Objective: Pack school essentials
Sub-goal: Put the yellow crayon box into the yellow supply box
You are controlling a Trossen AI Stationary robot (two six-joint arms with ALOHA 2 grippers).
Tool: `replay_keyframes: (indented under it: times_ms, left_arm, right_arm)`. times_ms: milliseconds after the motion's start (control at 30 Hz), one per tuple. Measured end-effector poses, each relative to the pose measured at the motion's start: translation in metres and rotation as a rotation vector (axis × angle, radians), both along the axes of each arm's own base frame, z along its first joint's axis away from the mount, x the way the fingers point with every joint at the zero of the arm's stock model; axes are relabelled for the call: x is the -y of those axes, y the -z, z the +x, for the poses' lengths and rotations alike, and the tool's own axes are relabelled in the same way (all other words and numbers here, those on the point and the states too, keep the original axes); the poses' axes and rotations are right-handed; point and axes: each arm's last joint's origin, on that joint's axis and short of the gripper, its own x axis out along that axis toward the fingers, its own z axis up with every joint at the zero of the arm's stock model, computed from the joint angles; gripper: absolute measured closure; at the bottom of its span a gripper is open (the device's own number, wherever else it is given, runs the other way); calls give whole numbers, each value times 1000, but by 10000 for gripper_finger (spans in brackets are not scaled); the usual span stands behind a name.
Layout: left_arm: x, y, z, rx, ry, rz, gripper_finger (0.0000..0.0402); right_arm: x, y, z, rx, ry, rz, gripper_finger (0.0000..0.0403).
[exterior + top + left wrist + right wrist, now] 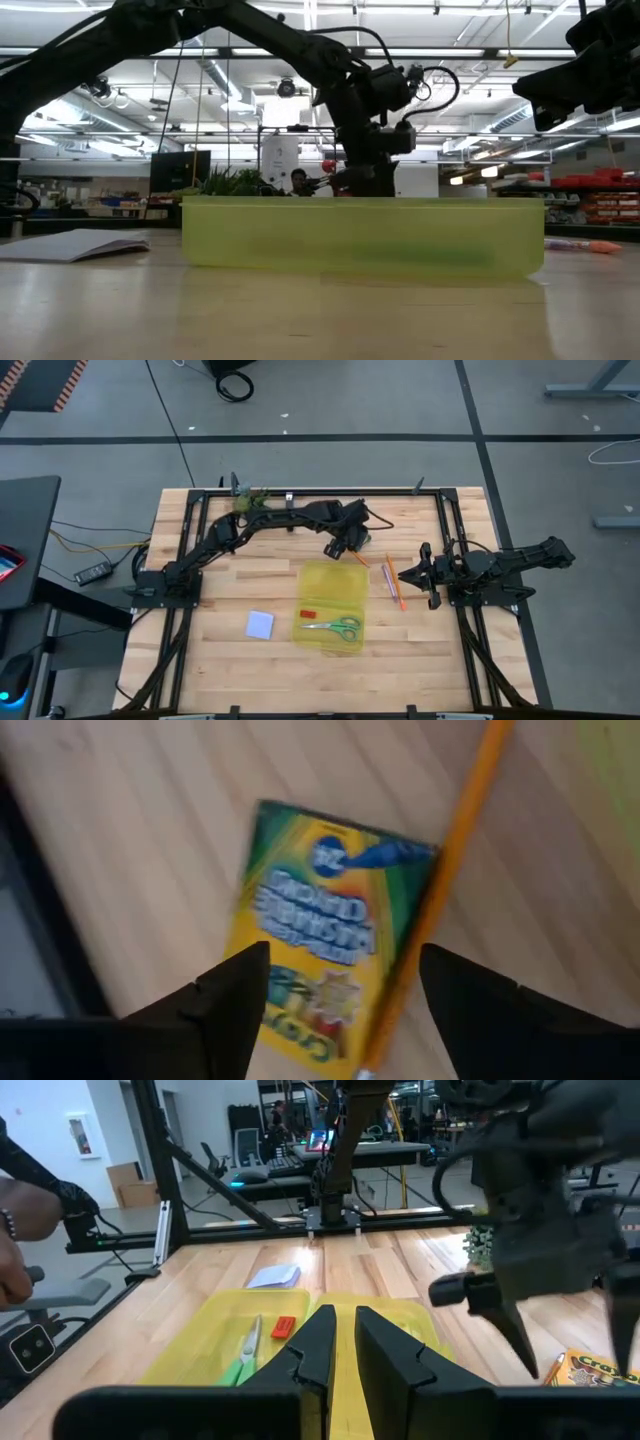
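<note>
My left gripper [345,548] [345,975] hangs open over the yellow-green crayon box [320,920] [361,540], which lies flat on the table beyond the yellow case's far edge; its fingers stand on either side of the box, above it. An orange pencil [440,890] lies along the box's side. My right gripper [408,574] [345,1345] is shut, empty, right of the case, beside an orange pencil [398,592] and the purple pen [388,570]. Green-handled scissors [335,626] and the red eraser [308,614] lie inside the case [332,585]. The blue note pad [260,623] lies left of it.
The translucent yellow case [360,235] sits mid-table. A green leafy clump [250,502] sits at the far edge by the frame rail. Black frame rails [445,530] border the table. A person's hand [20,1230] shows beyond the table. Bare wood lies near the front edge.
</note>
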Motion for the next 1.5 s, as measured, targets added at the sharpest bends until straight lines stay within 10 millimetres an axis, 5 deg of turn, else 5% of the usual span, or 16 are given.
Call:
replay_keyframes:
  times_ms: [667, 1500]
  left_arm:
    - [21, 37, 5, -87, -64, 218, 344]
    - [23, 38, 7, -74, -83, 245, 397]
  right_arm:
    - [0, 0, 0, -1, 0, 0, 352]
    - [0, 0, 0, -1, 0, 0, 352]
